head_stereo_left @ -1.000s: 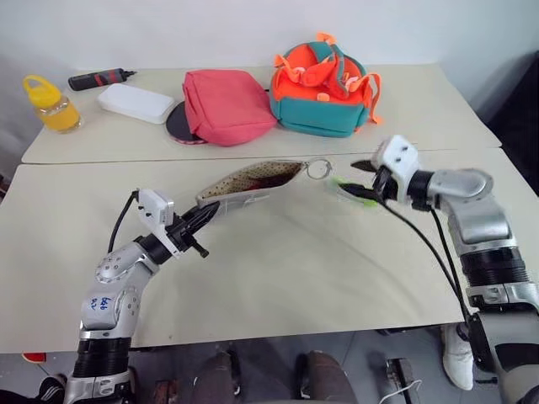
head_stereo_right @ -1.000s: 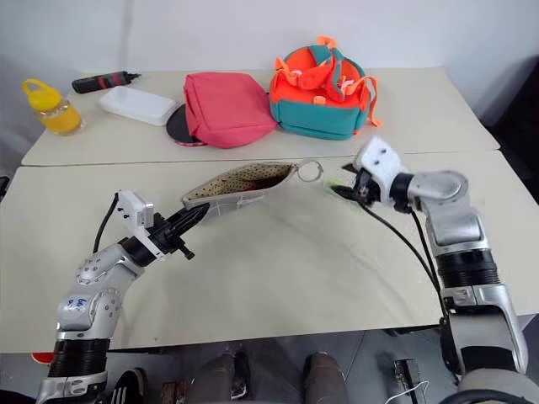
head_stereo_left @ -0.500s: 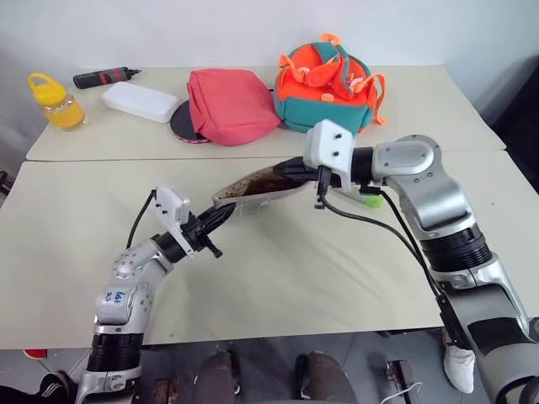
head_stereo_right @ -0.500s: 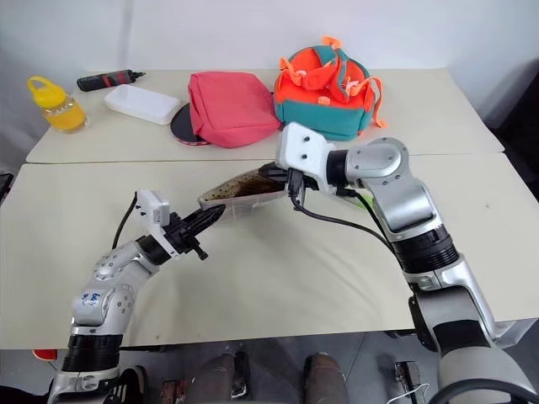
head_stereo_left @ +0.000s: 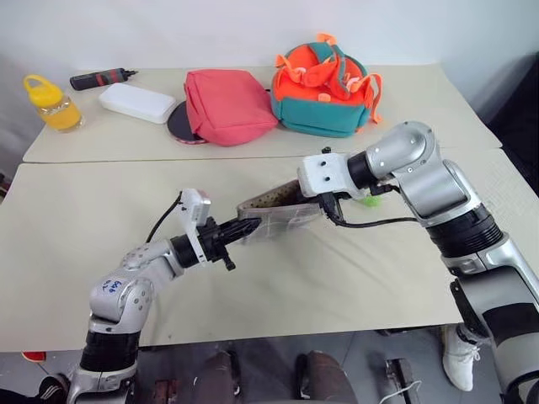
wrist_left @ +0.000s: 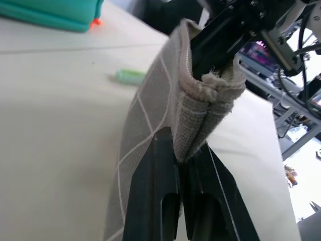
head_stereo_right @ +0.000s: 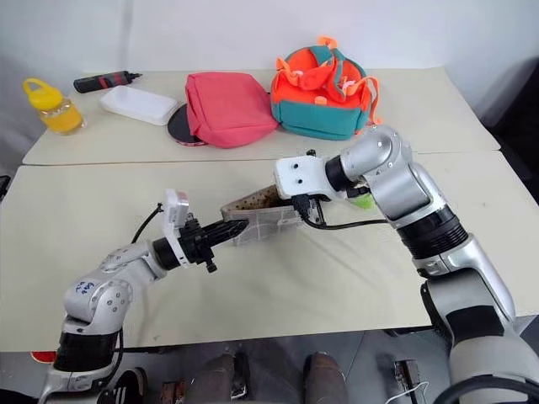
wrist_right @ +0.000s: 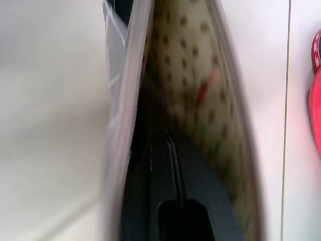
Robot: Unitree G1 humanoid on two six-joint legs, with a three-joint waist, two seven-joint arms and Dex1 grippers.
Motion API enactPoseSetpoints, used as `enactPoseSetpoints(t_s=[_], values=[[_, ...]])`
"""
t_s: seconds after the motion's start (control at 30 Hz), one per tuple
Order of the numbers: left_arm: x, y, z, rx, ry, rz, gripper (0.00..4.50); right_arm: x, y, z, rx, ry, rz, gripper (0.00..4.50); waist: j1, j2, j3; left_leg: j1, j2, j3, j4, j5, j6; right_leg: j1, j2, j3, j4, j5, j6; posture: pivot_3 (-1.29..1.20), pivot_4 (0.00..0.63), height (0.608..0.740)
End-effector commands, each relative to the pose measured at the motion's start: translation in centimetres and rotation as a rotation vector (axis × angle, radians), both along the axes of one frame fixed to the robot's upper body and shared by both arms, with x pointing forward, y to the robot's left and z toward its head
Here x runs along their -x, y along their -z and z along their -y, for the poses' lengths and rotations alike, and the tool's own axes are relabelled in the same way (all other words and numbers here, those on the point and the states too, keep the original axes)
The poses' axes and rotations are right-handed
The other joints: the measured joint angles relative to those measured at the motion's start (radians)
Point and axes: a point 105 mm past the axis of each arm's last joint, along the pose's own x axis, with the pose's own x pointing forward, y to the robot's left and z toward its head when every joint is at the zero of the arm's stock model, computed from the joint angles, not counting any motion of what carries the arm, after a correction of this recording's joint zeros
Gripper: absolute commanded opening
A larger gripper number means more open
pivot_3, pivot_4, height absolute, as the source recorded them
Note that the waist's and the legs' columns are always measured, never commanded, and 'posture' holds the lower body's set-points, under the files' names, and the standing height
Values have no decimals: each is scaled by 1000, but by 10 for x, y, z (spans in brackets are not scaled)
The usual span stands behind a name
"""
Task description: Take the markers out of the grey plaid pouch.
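The grey plaid pouch [head_stereo_left: 278, 217] hangs in the air over the near table, its dotted lining showing at the open mouth. My left gripper [head_stereo_left: 247, 227] is shut on the pouch's closed end, the fabric pinched between its fingers [wrist_left: 160, 165]. My right gripper [wrist_right: 169, 145] is pushed into the mouth with its fingers together. A reddish streak [wrist_right: 205, 88], perhaps the red marker, shows against the lining deeper in. Whether the gripper touches it I cannot tell. The light green marker [head_stereo_left: 368, 200] lies on the table just beyond the right wrist.
On the far table stand a pink-red bag [head_stereo_left: 226, 105], a teal and orange backpack [head_stereo_left: 324, 84], a white box [head_stereo_left: 135, 103], a yellow bottle [head_stereo_left: 50, 103] and a black tool with a red band [head_stereo_left: 101, 78]. A seam [head_stereo_left: 126, 162] divides the two tables.
My right gripper left the green marker on the table, swung left to the pouch mouth, shut and went inside. My left gripper carried the pouch's end to the right.
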Motion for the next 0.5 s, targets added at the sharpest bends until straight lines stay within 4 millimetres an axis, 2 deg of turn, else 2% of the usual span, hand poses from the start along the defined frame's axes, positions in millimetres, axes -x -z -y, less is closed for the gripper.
enactPoseSetpoints(t_s=[0.03, 0.17, 0.27, 0.37, 0.43, 0.5], values=[[-3, 9, -4, -26, -30, -7, 0, -4, 18, -9, 20, -4, 29, 11, 0, 0, 0, 0, 0, 0, 0, 0, 0, 0, 0, 0, 0, 0, 0, 0, 150, 740], [-9, 19, -14, -63, -85, -11, 0, -16, 38, -10, 58, 16, 72, 11, -2, 0, 0, 0, 0, 0, 0, 0, 0, -1, 0, 0, 0, 0, 0, 0, 150, 740], [-8, 24, -15, -95, -85, -2, 0, -20, 36, -12, 37, 30, 71, 11, -4, 0, 0, 0, 0, 0, 0, 0, 0, 0, 0, 0, 0, 0, 0, 0, 150, 740], [-6, 23, -12, -89, -75, 5, 0, -16, 30, -11, 20, 24, 35, 612, -5, 0, 0, 1, 0, 0, 0, 0, 0, 0, 0, 0, 1, 0, 0, 0, 150, 740], [-3, 21, -8, -82, -54, 10, 0, -5, 30, -5, 22, 20, -42, 1230, -4, 0, 0, 1, 0, 0, 0, 0, 0, 0, 0, 0, 1, 0, 0, 0, 150, 740], [0, 21, -5, -82, -44, 17, 0, 0, 25, -4, 21, 7, -50, 1978, -1, 0, 0, 1, 0, 0, 0, 0, 0, 0, 0, 0, 1, 0, 0, 0, 150, 740]])
